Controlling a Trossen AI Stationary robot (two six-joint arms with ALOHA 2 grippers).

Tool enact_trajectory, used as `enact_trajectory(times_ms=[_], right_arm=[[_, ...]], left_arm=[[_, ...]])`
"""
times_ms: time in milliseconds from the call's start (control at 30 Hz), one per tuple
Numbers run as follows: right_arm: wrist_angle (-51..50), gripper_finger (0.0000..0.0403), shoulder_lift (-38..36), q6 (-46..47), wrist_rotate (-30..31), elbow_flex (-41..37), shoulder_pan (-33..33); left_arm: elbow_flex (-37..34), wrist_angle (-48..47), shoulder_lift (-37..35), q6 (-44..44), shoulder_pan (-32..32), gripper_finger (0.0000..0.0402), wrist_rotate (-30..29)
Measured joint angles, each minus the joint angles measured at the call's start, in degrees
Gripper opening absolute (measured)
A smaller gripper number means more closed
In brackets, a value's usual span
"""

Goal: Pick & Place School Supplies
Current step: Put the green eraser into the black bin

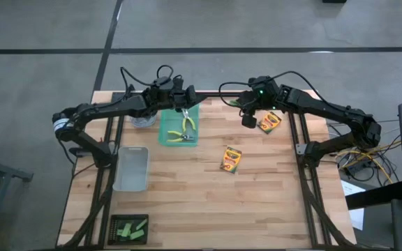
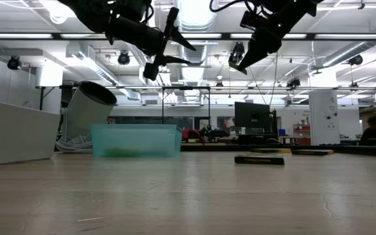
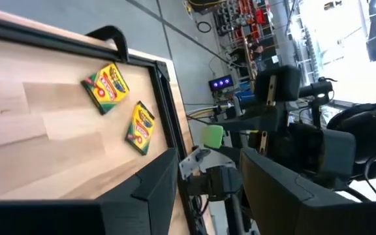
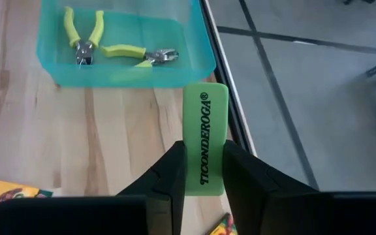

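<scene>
From above, the left gripper (image 1: 180,97) hangs over the far edge of the teal tray (image 1: 166,132). Its jaws are apart and hold nothing. Two pliers (image 1: 184,130) with yellow-green handles lie in the tray, just under and past those jaws. The right gripper (image 1: 248,117) is up in the air near the far side of the table (image 1: 257,202). One crayon box (image 1: 269,122) lies just beside its jaws, and another crayon box (image 1: 231,159) lies nearer the middle of the table, well apart from them. A clear bin (image 1: 131,169) sits off to the side of the left arm. A dark holder with green blocks (image 1: 130,229) sits at the near corner, far from both grippers.

From table height, both grippers hang high over the table. The left one (image 2: 165,49) is above the teal tray (image 2: 136,140). The right one (image 2: 239,60) is beside it. A flat crayon box (image 2: 258,159) lies below.

In the left wrist view, the left fingers (image 3: 155,189) stand apart with nothing between them. Two crayon boxes (image 3: 106,87) (image 3: 140,127) lie on the wood past them.

In the right wrist view, the right gripper (image 4: 203,171) squeezes a green eraser block (image 4: 205,140) between its jaws. The tray (image 4: 57,68) with both pliers (image 4: 82,36) (image 4: 139,54) lies ahead of the jaws.
</scene>
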Motion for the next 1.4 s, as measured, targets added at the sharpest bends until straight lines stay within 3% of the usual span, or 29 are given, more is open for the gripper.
enact_trajectory(times_ms=[733,1400], right_arm=[[-0.69,0.0086,16.57,-1.91,-1.94,15.45,1.46],[-0.28,0.0086,20.68,-5.73,-1.26,20.50,5.49]], left_arm=[[0.00,1.01,2.13,-0.94,-0.71,0.0172,-0.21],[0.02,0.81,2.16,0.50,-0.60,0.0172,-0.52]])
